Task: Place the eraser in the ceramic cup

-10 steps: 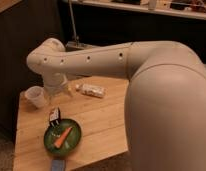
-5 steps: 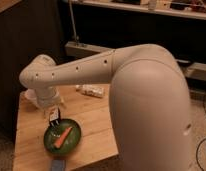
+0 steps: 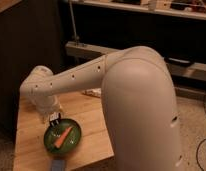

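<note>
My gripper (image 3: pixel 53 118) hangs from the white wrist at the left of the wooden table (image 3: pixel 31 142), just above the far rim of the green plate (image 3: pixel 50 141). Small white and dark shapes show at its tip, where the eraser lay earlier. I cannot tell the eraser apart from the gripper there. The ceramic cup is hidden behind the wrist and forearm.
An orange carrot (image 3: pixel 62 136) lies on the green plate. A flat blue-grey piece (image 3: pixel 57 164) sits at the table's front edge. A long white packet (image 3: pixel 94 92) lies at the back, partly behind my arm (image 3: pixel 141 100), which fills the right half of the view.
The arm has swung left and lower over the table's left side. The white cup that showed one second ago is now covered by the wrist. The gripper is high above the eraser's spot.
</note>
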Controlling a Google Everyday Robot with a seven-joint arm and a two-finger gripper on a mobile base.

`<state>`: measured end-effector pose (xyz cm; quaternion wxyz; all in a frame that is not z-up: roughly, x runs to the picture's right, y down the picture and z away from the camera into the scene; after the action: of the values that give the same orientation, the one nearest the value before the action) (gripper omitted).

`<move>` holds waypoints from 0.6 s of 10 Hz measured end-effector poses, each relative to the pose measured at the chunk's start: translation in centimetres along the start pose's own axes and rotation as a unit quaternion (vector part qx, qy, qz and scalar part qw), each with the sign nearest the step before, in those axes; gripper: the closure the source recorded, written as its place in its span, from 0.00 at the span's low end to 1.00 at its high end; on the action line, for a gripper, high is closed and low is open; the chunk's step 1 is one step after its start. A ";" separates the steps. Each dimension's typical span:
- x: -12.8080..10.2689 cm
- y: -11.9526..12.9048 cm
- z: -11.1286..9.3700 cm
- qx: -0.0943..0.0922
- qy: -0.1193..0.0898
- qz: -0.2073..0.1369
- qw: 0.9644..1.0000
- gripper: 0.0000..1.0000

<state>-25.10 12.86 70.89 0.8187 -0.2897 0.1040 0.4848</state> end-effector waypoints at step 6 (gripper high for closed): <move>-1.4 0.5 2.4 -0.015 -0.012 0.003 1.000 0.35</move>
<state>-26.50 13.44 73.27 0.8139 -0.2955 0.0879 0.4924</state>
